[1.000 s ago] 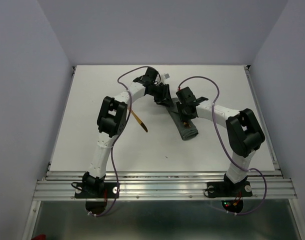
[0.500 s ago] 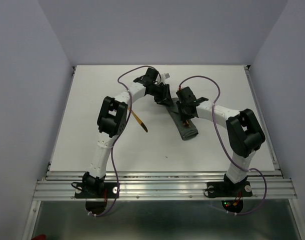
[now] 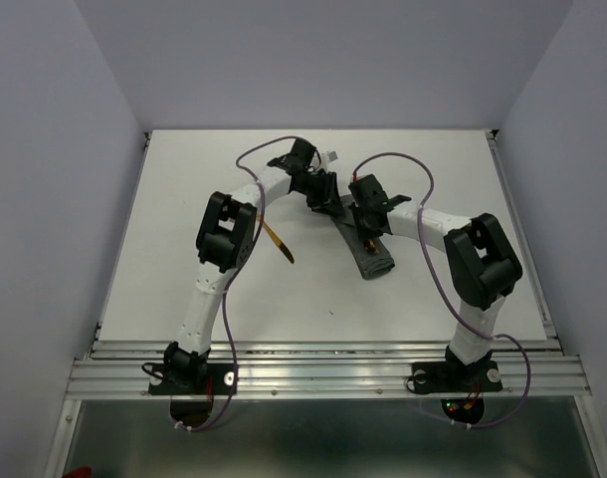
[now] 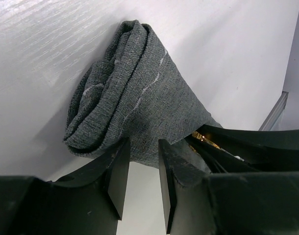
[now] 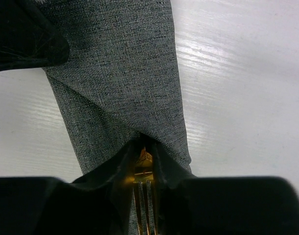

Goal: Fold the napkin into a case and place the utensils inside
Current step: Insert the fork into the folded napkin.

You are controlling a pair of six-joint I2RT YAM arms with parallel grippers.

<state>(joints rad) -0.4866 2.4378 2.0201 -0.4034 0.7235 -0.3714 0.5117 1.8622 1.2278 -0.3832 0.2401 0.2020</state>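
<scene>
The napkin is folded into a long dark grey case (image 3: 373,261) lying slantwise at mid-table. My left gripper (image 3: 323,197) is at its far end. In the left wrist view the cloth (image 4: 135,83) rises tent-like to the left gripper (image 4: 142,152), whose tips stand apart over its near edge. My right gripper (image 3: 368,227) hovers over the case's middle. It is shut on an orange-brown fork (image 5: 143,172), tines towards the camera, with the other end slipping under the grey cloth (image 5: 120,73) between the right gripper's (image 5: 143,147) tips. A second utensil (image 3: 278,240) lies loose on the table to the left.
The white table (image 3: 184,219) ends in a metal rail (image 3: 323,360) at the near edge, and grey walls stand on three sides. The left gripper's dark body (image 5: 22,34) fills the top left of the right wrist view, close to the right gripper.
The right gripper's jaws have narrowed on the fork, and it has edged slightly along the case towards the left gripper. The left gripper has sunk slightly, and the loose utensil has stayed put.
</scene>
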